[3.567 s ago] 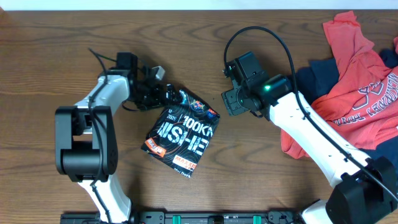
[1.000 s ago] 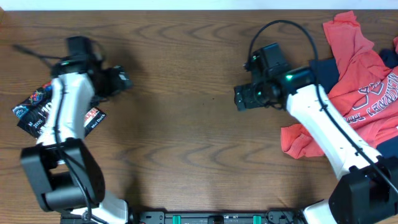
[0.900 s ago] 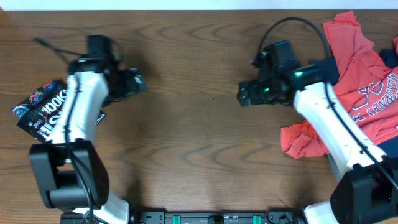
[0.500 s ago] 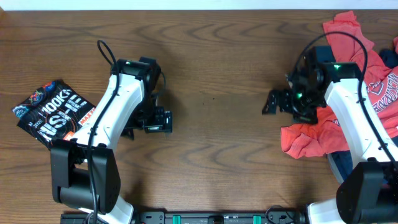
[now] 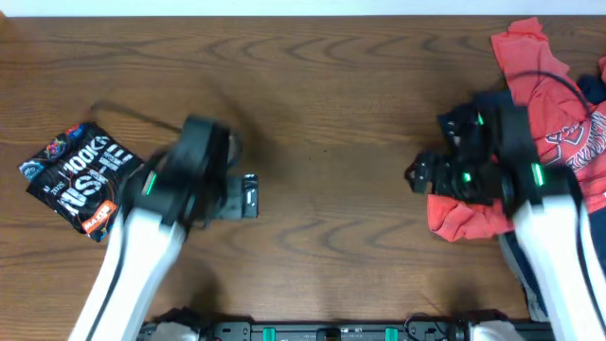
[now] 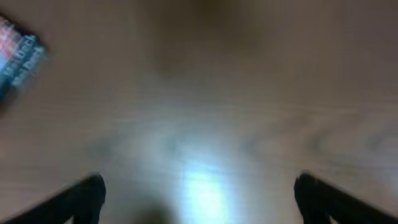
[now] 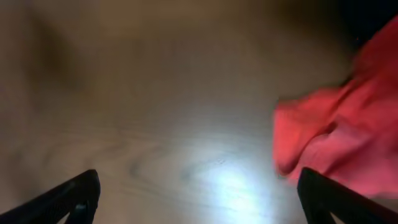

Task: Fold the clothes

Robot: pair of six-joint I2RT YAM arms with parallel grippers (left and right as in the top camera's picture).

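Since both grippers stand spread wide and empty, you hold nothing: the left gripper (image 5: 250, 196) hovers over the bare wooden table (image 5: 322, 85), the right gripper (image 5: 415, 175) just beside the crumpled red cotton tee (image 5: 559, 123) at 3 o'clock. A deep pinch there could also snag the navy garment (image 5: 466, 118) beneath it. At 9 o'clock, the folded black sports jersey (image 5: 74, 178) reads "100K" and "ISHE".

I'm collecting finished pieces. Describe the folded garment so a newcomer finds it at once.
On the wooden table, look to the far left edge. There lies the black jersey, folded into a small packet. Like the loose red tee at the right, it carries white lettering, but also orange-red logos.
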